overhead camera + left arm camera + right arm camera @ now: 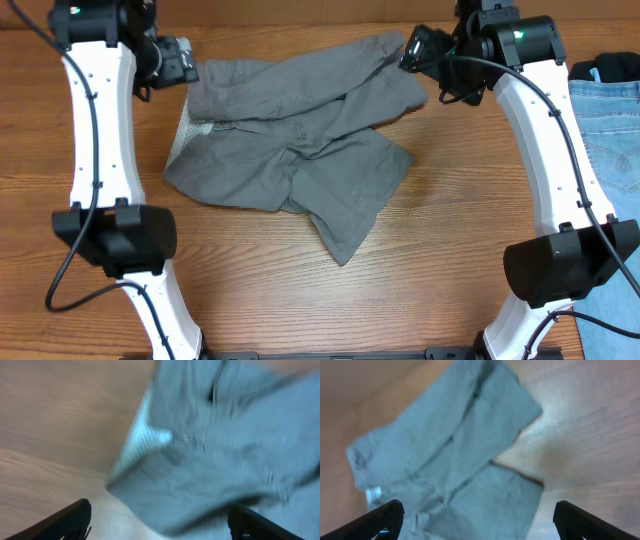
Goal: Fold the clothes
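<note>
Now | shorts (290, 140) rumpled on table (300, 300) | left gripper (185, 62) at shorts' far-left corner, fingers spread | right gripper (412, 48) at shorts' far-right corner, spread

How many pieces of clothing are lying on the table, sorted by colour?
Grey shorts: 1
Light blue jeans: 1
Total: 2
A dark thing beyond the jeans is too cut off to name.

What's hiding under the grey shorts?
Only the wooden table shows around the grey shorts, and pale lining peeks out at one edge. Anything beneath the crumpled cloth is covered.
</note>
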